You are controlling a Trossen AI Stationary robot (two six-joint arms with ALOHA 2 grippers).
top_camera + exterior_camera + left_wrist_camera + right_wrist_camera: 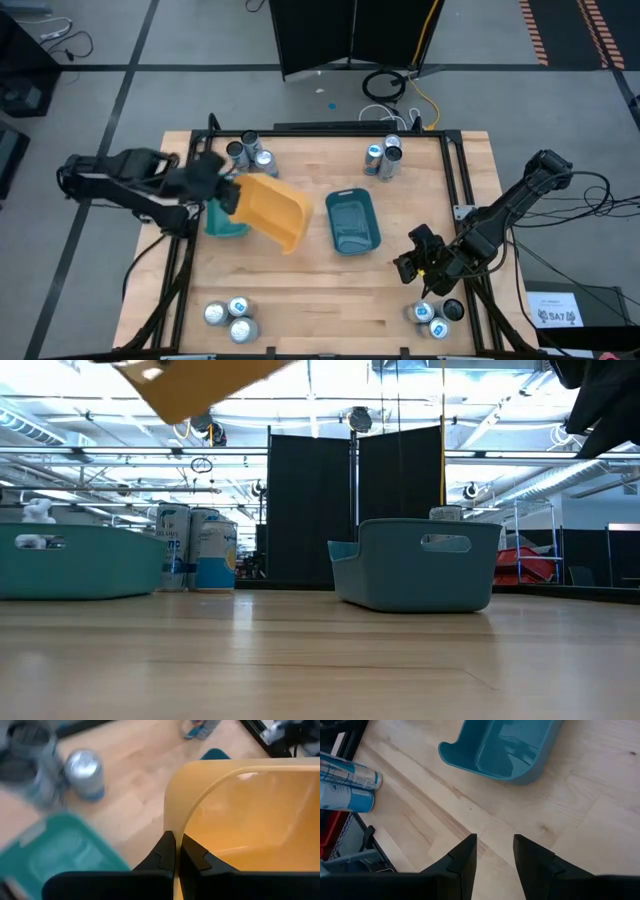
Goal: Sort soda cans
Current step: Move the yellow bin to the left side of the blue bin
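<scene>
**Yellow tray held aloft while the cans wait in their corners**

Nearest the front edge of the tabletop [300,290], two clusters of soda cans stand upright: three silver ones at the left front corner [229,317] and a mixed group at the right front corner [435,314]. Just above that right group hovers the right end effector [418,262], its fingers parted with nothing between them.

Mid-table sits a teal tray [352,221], smooth moulded plastic with rounded corners and a cut-out handle. To its left, the left end effector [175,851] is clamped on the wall of a yellow tray [276,212], glossy plastic, lifted and tilted clear of the wood above a second teal tray [224,224].

At the far edge stand more cans: dark and silver ones at the left [249,154], blue-marked ones at the right [382,158].

The step in hand looks like placing the bins; no can is sorted yet. Next, the yellow tray needs setting down flat on bare wood, clear of both teal trays.
</scene>
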